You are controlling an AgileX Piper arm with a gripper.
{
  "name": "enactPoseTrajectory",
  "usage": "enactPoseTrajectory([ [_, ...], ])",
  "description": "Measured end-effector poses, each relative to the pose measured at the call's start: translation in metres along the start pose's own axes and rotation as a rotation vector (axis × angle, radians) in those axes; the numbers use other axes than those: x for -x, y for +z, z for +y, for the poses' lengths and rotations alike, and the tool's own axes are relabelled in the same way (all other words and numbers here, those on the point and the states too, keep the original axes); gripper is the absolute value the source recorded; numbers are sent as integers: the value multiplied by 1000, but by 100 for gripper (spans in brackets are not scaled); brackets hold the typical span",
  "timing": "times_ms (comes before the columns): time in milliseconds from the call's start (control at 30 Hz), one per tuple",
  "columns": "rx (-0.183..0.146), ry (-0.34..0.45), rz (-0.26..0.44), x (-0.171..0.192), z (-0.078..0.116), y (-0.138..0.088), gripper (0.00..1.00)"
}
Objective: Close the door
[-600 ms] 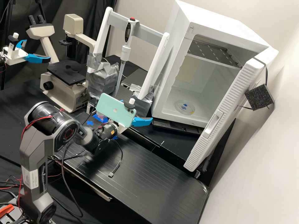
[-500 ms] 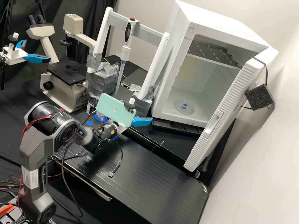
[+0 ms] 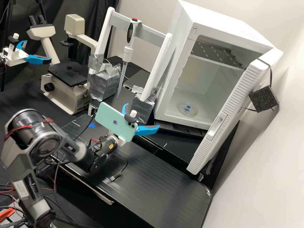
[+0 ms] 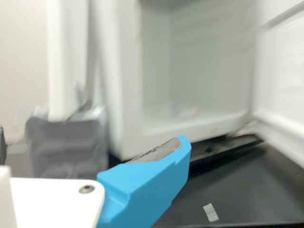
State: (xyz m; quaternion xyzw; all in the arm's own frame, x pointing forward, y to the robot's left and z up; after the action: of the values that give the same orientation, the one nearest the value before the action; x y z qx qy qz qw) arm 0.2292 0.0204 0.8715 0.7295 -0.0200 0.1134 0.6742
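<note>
I have the gripper [image 3: 142, 116] hanging open above the near edge of the black bench [image 3: 158, 177], its two blue fingers spread well apart with nothing between them. The phone [image 3: 117, 122] rides on the mount just behind.

The door [image 3: 232, 110] stands wide open on the wall side of the white cabinet [image 3: 218, 17], well apart from the gripper. Its ridged free edge runs tall, top to bottom, with the grip recess [image 3: 217, 126] partway along, and it juts out past the cabinet's front. From the wrist camera I take the pale panel [image 4: 285, 90] to be the door's inner face, though from this angle I can't swear to it. The dish [image 3: 187, 109] sits on the cabinet floor, inside the opening.

What matters to me is which side of the door I'm on: the gripper is on the opening side, and closing wants a push from the wall side — or a hook on that free edge — swinging it back toward the cabinet. So I'd cross in front of the opening, clear the edge, then come round behind it. Pushing from here would only force it wider, and the wall [image 3: 269, 164] looks likely to leave a tight gap.
</note>
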Motion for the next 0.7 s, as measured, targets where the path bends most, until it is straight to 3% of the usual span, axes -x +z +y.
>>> enactPoseTrajectory([
  [200,-12,161,10,38,43,0,100],
  [433,1,330,-96,60,81,19,100],
  [600,2,377,-161,53,100,40,100],
  [700,19,391,-184,43,109,52,100],
])
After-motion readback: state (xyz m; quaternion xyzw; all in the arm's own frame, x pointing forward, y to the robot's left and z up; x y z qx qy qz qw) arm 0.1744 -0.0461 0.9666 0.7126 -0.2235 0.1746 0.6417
